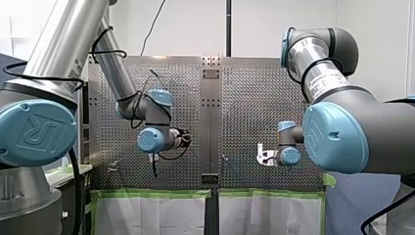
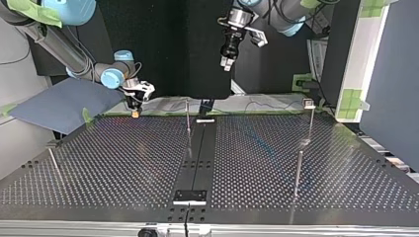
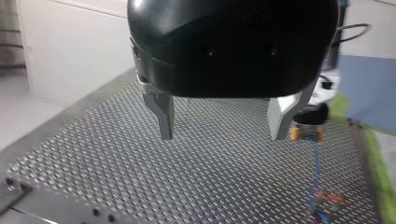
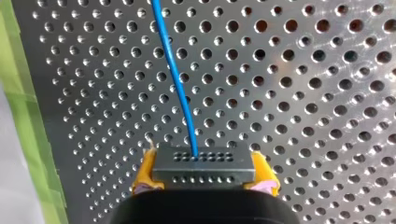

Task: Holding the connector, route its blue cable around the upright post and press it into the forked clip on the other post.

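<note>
**Connector held above the tabletop's edge, cable routing not yet begun**

The connector [image 4: 203,163] is clamped by its two short ends between the yellow pads [image 4: 144,170] of the right tool [image 2: 134,111], so that the face with the pin holes is left uncovered. Its long axis lies across the tool, from pad to pad. The holed face is pointed back toward the wrist camera, away from the tabletop [image 2: 247,163]. This grip is judged to leave the cable free to trail without being pinched.

The blue cable [image 4: 175,70] leaves the middle of that face and is carried on ahead of the tool. In the left wrist view it is seen to drop almost straight down to a small orange piece [image 3: 327,200] on the tabletop, too blurred to be identified. The connector is held near the tabletop's edge, beside the green tape [image 4: 23,116].

A thin upright post [image 2: 188,118] and a second post [image 2: 310,123] with a small head are set well apart from the connector. Whether that head is the forked clip cannot be told. No cable is seen around either post.

The left tool [image 3: 222,135] is raised over the tabletop with its metal fingers [image 3: 163,114] spread and nothing between them, presumably in reserve.
</note>
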Available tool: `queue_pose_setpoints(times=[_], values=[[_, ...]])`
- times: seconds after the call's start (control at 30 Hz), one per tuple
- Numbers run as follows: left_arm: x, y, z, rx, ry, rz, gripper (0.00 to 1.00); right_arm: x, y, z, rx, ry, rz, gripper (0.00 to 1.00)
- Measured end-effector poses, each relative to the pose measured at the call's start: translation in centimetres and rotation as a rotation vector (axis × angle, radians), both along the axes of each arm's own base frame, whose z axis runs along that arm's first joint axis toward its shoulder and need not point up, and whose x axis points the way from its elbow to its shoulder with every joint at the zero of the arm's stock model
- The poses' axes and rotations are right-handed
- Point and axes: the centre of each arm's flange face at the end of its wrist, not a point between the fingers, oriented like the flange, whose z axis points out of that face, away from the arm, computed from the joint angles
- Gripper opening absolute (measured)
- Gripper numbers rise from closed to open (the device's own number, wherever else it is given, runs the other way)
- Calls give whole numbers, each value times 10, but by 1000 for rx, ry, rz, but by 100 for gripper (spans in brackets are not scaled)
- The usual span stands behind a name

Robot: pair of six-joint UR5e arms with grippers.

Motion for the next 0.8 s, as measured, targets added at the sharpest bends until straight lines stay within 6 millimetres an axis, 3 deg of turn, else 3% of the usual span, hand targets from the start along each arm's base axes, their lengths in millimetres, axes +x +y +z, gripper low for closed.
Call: queue_pose_setpoints(times=[0.27,0.8], values=[[-1,13,-6,17,24,62,100,1,0,0,-1,-1,1,0],[4,19,-7,27,26,91,100,-4,-9,7,-19,8,-24,0]])
